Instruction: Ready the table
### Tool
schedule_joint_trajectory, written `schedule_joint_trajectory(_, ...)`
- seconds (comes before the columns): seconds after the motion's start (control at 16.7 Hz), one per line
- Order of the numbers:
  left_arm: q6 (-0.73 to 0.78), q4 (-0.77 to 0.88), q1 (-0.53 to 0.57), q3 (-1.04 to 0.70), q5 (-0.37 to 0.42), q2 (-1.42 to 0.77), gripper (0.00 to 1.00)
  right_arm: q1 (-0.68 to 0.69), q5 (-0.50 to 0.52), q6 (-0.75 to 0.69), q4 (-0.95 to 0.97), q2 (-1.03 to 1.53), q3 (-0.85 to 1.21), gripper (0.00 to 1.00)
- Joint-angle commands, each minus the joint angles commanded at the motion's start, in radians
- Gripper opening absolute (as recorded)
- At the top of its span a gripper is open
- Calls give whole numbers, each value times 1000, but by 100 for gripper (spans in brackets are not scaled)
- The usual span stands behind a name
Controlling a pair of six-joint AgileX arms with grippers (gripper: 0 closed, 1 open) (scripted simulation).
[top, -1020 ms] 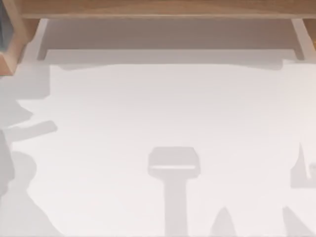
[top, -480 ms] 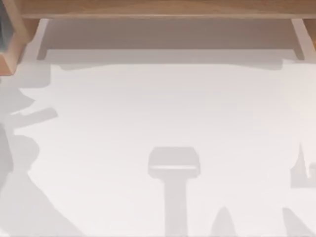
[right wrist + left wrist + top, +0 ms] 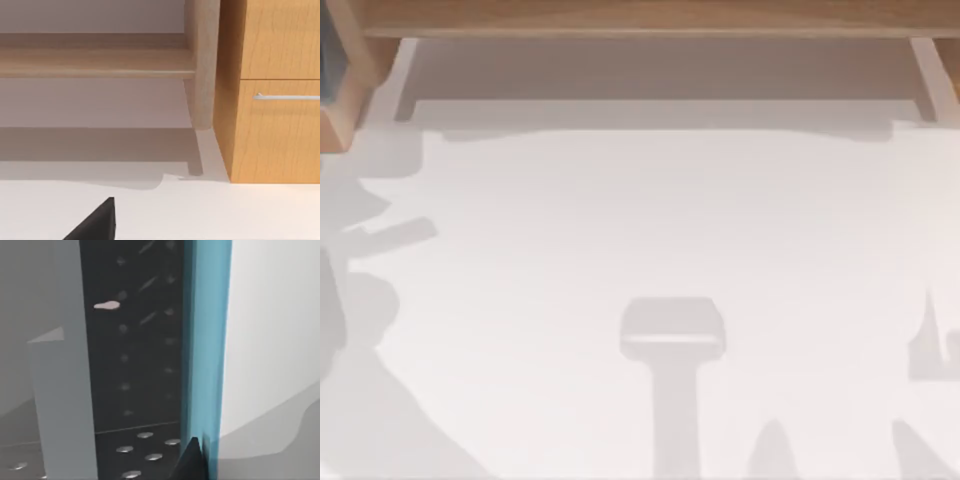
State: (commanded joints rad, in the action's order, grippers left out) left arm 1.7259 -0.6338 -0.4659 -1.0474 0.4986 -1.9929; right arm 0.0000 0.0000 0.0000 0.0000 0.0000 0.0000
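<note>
While arm shadows at left hold, table (image 3: 650, 220) unchanged; hand states: cannot tell.

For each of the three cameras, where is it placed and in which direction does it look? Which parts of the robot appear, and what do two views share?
Top view: above, looking down on the white table; arm shadows, a wooden shelf at the far edge.
Left wrist view: on the left arm, facing a dark perforated panel and blue post; a dark fingertip.
Right wrist view: on the right arm, facing a wooden cabinet; a dark fingertip.
Shared: the table.
</note>
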Motion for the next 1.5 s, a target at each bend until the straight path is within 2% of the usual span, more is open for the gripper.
schedule_joint_trajectory(0.48,0,0,0,0,0,0,98,0,0,0,0,0,0,100)
schedule_joint_trajectory(1.08,-1,-1,-3,4,1,4,100,0,0,0,0,0,0,100)
schedule_joint_trajectory(1.5,17,-40,-61,155,51,121,100,0,0,0,0,0,0,100)
